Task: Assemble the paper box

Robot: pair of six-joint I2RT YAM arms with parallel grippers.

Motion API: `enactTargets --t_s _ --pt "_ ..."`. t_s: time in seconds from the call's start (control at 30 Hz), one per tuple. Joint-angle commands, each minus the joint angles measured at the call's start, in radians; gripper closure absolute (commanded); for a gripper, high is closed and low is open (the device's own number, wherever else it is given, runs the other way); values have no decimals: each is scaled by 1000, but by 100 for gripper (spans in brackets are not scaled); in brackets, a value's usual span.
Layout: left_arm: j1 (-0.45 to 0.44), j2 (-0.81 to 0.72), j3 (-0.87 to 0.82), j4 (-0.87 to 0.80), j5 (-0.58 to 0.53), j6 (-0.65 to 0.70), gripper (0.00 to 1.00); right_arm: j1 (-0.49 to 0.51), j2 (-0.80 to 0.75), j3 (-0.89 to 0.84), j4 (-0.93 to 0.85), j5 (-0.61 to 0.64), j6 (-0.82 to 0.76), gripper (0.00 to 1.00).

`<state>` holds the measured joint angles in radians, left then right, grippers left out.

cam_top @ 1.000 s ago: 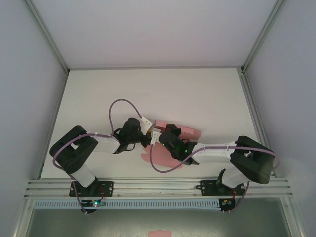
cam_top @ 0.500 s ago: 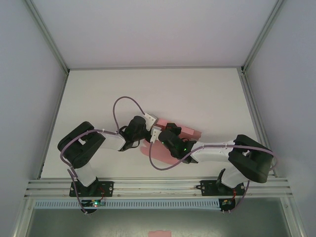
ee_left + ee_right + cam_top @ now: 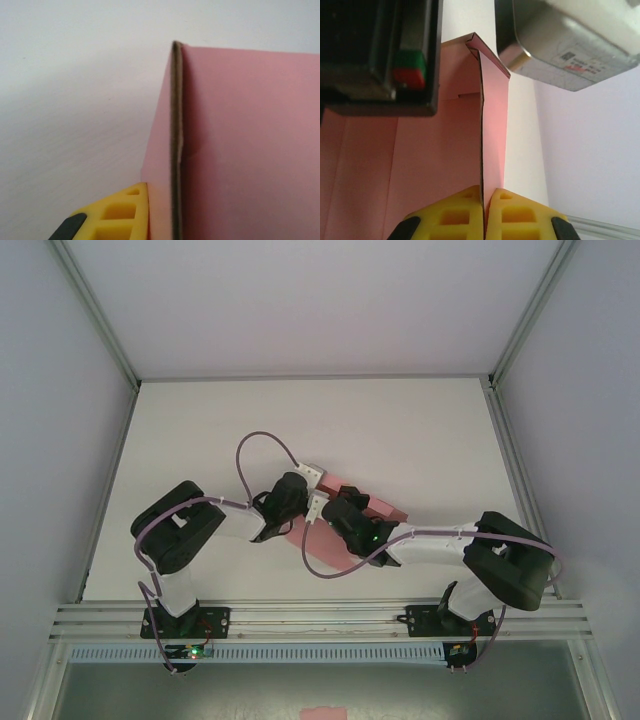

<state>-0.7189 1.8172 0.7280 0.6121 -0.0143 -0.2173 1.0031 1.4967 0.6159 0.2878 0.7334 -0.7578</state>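
The right tool (image 3: 484, 216) pinches a raised panel of the paper box (image 3: 440, 150); if the left tool (image 3: 306, 502) grips, I cannot tell. Fold slowly along the crease, pinch firm.

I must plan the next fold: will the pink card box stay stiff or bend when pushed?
Probably floppy: the pink thin-card box shows a thin, slightly wavy edge. Likely light: the right end effector pinches just one panel edge. A push may buckle it along its creases.
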Motion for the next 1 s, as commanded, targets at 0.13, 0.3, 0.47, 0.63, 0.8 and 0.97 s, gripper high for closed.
enactTargets --t_s 0.13,0.3,0.47,0.63,0.8,0.97 --pt "-4 76 117 -61 -436 -244 100 35 -5 -45 -277 -357 118 100" --pt "-19 87 120 -141 -580 -348 100 30 -13 -51 -297 -344 148 100" --pt "-35 91 173 -364 -782 -492 100 19 -15 -44 -301 -351 167 100" --pt "-43 89 239 -607 -898 -672 100 18 -4 -28 -313 -336 175 100" --pt "-38 119 296 -773 -957 -791 100 11 -4 -26 -310 -335 160 100" --pt "-38 157 348 -896 -953 -888 100 0 -10 -20 -308 -334 159 100"
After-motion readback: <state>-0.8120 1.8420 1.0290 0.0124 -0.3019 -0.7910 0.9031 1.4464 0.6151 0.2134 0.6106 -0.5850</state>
